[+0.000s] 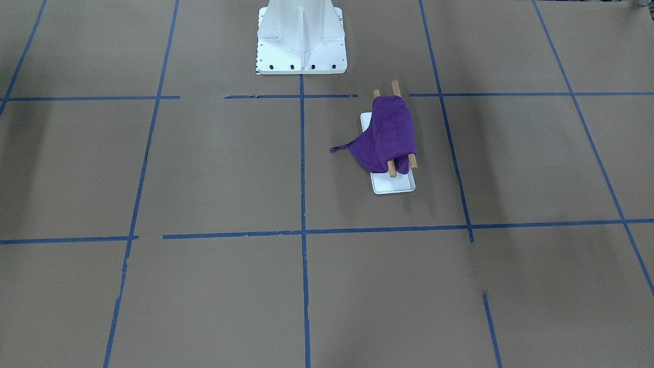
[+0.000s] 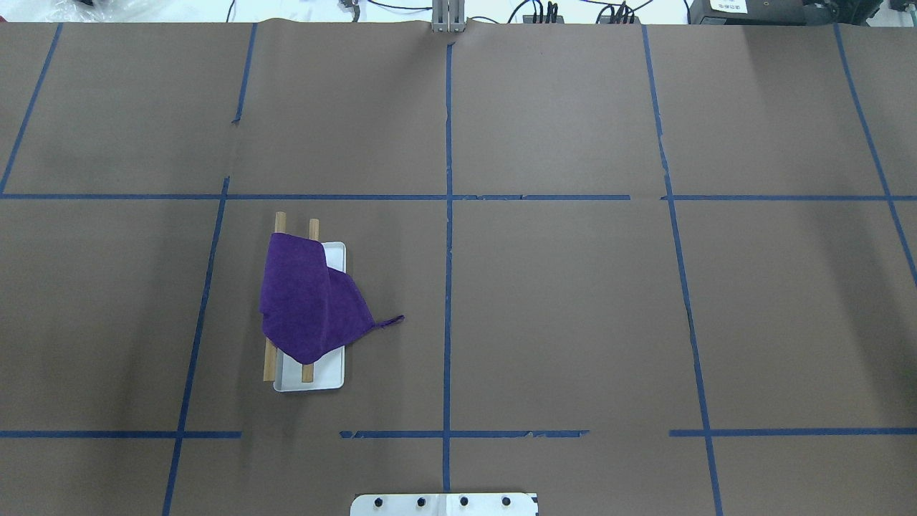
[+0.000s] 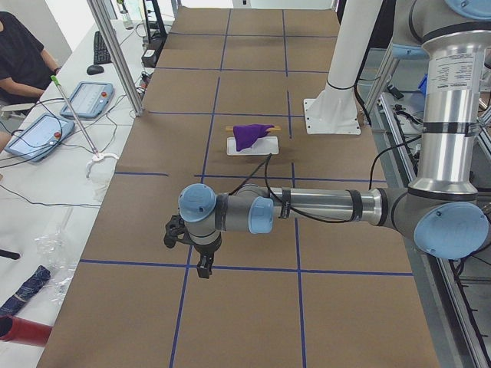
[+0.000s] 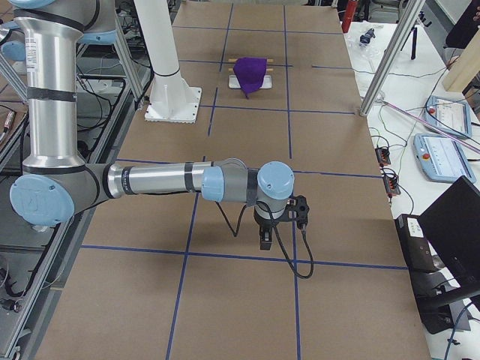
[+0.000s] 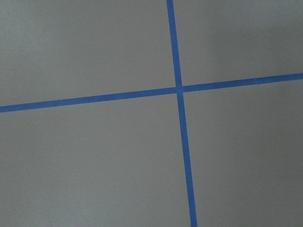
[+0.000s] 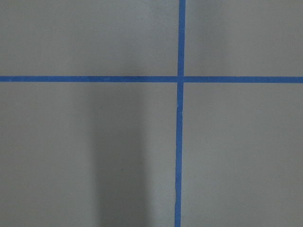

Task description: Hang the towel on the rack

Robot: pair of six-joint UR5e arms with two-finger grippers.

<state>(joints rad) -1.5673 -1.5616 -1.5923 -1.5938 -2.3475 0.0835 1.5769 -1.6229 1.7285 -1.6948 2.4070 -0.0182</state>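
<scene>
A purple towel [image 1: 388,133] lies draped across both wooden dowels of the rack [image 1: 392,169], and one corner with a loop hangs off to the side over the table. The rack's white base [image 2: 322,376] shows under the towel [image 2: 308,301]. Towel and rack also show far off in the left view [image 3: 249,134] and the right view [image 4: 251,73]. My left gripper [image 3: 201,268] hangs over the table far from the rack, pointing down. My right gripper [image 4: 265,241] does the same at the other end. I cannot tell whether either is open or shut. Both wrist views show only brown paper and blue tape.
The white bolted robot pedestal [image 1: 301,41] stands just behind the rack. Blue tape lines [image 2: 448,215] grid the brown table cover. Operators' tablets [image 3: 84,100] and metal posts [image 4: 390,52] stand along the far table edge.
</scene>
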